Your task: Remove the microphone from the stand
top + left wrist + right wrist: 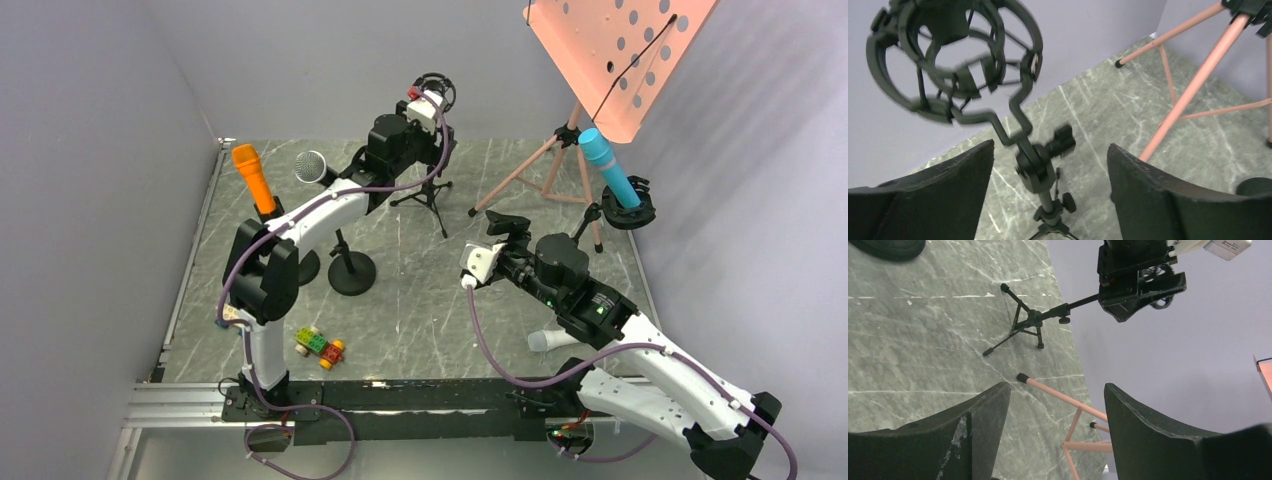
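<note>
An orange microphone (253,178) stands in a clip at the left, and a silver-headed microphone (313,166) sits on the round-base stand (350,272) beside it. A blue microphone (608,165) stands in a black ring mount (630,212) at the right. My left gripper (440,125) is open and empty at the back, level with the neck of a small tripod stand (1043,175). That stand's black shock mount (953,60) holds nothing. My left gripper (1050,170) has its jaws on either side of the neck without touching it. My right gripper (508,222) (1058,410) is open and empty, mid-table.
A pink music stand (620,50) on tripod legs (545,160) stands at the back right, and its legs show in the right wrist view (1068,400). A white cylindrical body (548,340) lies beside the right arm. Toy bricks (320,347) lie near the front. Grey walls enclose the table.
</note>
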`<act>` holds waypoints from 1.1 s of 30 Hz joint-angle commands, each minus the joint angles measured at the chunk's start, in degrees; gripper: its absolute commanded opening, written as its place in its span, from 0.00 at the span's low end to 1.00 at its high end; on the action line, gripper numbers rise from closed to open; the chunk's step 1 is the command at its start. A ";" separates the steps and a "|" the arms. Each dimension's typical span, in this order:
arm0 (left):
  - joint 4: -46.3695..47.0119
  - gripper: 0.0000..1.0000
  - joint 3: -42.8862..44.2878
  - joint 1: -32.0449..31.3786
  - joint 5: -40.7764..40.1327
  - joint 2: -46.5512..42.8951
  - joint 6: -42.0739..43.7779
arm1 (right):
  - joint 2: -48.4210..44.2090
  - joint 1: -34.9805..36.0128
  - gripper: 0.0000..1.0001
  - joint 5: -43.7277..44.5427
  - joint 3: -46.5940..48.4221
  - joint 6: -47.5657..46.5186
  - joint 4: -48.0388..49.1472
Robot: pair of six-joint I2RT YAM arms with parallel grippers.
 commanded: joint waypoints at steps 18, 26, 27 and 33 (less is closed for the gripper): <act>-5.16 0.99 -7.77 -6.90 11.85 -27.09 1.70 | -0.61 -0.41 0.78 0.91 4.53 5.16 1.53; -24.70 0.99 -16.61 -6.71 26.17 -49.67 12.81 | 4.48 -0.50 0.81 -6.67 14.17 15.02 -8.78; -27.73 0.99 -17.29 -6.55 25.40 -52.64 13.38 | 6.60 -0.53 0.81 -8.07 15.68 16.11 -9.74; -45.55 0.99 -22.86 -4.65 16.47 -64.54 15.06 | 17.20 -0.52 0.83 -14.88 24.68 21.56 -10.56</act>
